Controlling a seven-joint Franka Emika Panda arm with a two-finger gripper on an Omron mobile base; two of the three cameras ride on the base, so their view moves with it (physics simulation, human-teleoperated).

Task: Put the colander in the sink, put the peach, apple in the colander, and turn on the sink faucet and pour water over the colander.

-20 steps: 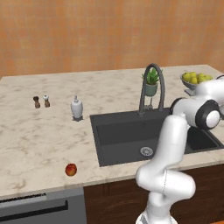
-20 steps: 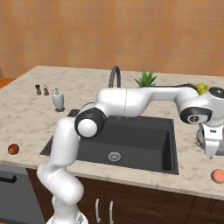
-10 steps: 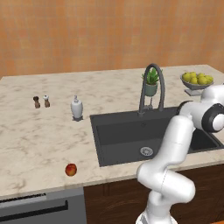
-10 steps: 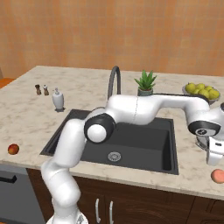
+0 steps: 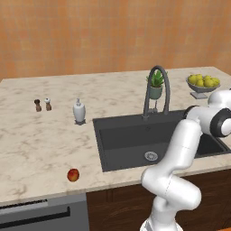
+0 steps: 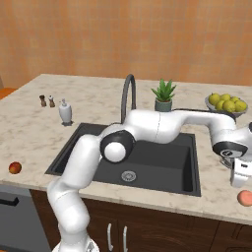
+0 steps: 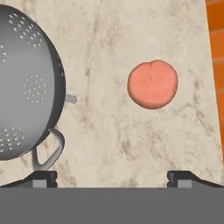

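Note:
The shiny perforated colander (image 7: 26, 83) fills the left of the hand view, one loop handle toward the fingertips. On the marble counter to its right rests the pale orange-pink peach (image 7: 152, 84); it is also at the counter's front right corner (image 6: 244, 198). My gripper (image 7: 112, 179) hangs open above bare counter between the two, holding nothing, and hovers right of the sink (image 6: 239, 181). The dark sink (image 5: 135, 140) is empty, with the arched faucet (image 5: 155, 90) behind it. Far to the left, near the front edge, lies the red apple (image 5: 73, 174).
A grey footed dish of lemons (image 5: 203, 83) and a potted plant (image 5: 156, 85) stand behind the sink's right side. A soap dispenser (image 5: 79, 111) and two small shakers (image 5: 42, 104) sit at the left. The counter's edge (image 7: 210, 87) runs just beyond the peach.
The arm has swung right and forward, carrying the open hand from over the colander to the counter's front right, above the peach's area. Nothing was grasped.

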